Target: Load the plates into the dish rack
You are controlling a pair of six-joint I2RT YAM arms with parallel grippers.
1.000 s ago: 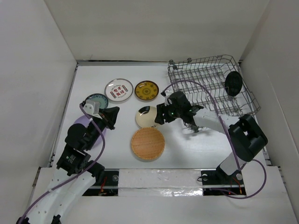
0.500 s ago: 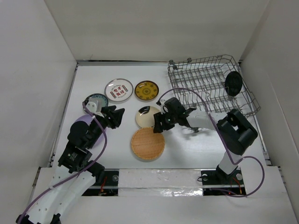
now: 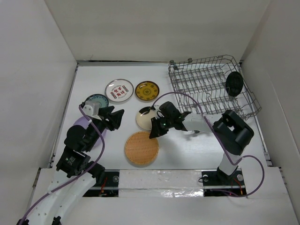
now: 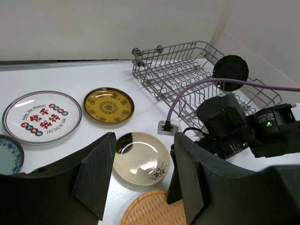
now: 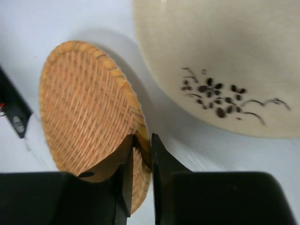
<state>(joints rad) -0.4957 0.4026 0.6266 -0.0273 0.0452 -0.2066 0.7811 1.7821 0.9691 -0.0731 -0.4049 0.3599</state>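
Your right jaws sit nipped narrow on the rim of the round orange-tan ribbed plate (image 3: 141, 148), on the white table (image 3: 197, 150) beside the round cream dish (image 3: 146, 117); prob. light, stiff, slick, so grip deep; left jaws wide, empty.

My left arm (image 3: 75, 140) covers most of the lavender plate (image 3: 80, 122); my left wrist (image 3: 92, 110) hides the near edge of the teal plate (image 3: 98, 99); the cream plate (image 5: 225, 51) runs off my right wrist camera's top and right edges; my right fingers (image 5: 123, 180) hide part of the rim of the woven tan plate (image 5: 84, 112).
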